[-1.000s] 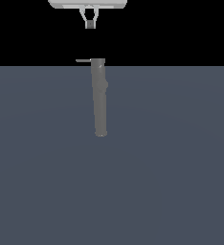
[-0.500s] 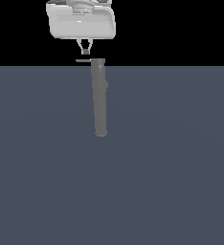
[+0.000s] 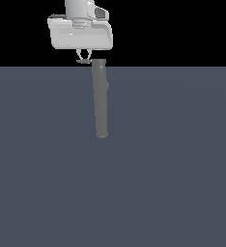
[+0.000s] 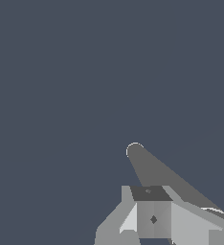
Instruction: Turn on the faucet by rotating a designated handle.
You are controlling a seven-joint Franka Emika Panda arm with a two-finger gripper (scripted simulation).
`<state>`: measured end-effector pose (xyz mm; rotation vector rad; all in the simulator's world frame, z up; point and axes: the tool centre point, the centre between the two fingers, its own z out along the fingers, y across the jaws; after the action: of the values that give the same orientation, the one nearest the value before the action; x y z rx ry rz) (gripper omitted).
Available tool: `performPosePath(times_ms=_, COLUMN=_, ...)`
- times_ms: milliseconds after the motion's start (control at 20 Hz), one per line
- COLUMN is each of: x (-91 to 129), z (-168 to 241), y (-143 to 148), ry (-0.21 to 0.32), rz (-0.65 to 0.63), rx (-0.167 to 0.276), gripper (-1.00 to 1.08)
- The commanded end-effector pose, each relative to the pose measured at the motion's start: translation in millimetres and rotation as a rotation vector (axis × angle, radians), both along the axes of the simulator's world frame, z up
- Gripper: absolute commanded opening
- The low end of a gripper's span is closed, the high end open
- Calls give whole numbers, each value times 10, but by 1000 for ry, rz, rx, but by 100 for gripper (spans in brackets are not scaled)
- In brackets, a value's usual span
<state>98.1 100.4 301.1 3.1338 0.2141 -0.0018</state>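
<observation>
Exterior view, one faucet (image 3: pixel 100 99), one tool (image 3: pixel 83 59) beside its top, fingers pressed together

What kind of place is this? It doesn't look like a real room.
Most likely a bare computer simulation, not a real room: a flat, featureless floor under a black void, with only a plain grey faucet and a white gripper rendered without texture.

handle (image 3: pixel 81 61) still visible at the fingertips.
</observation>
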Motion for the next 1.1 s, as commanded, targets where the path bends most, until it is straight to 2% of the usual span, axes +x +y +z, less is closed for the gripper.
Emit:
performPosePath(times_ms=0, x=11, z=-7, y=5, ry=-1, rz=0, rx=1, gripper=-100)
performPosePath(times_ms=150, x=8, z=-8, y=5, ry=0, rz=1, rx=0, gripper=-100)
performPosePath(times_ms=950, x=-421, z=-9, y=71, ry=-1, rz=1, rx=1, gripper=-100)
performPosePath(times_ms=1050, x=-350, z=-8, y=56, ry=-11, rz=-1, rx=1, gripper=-100)
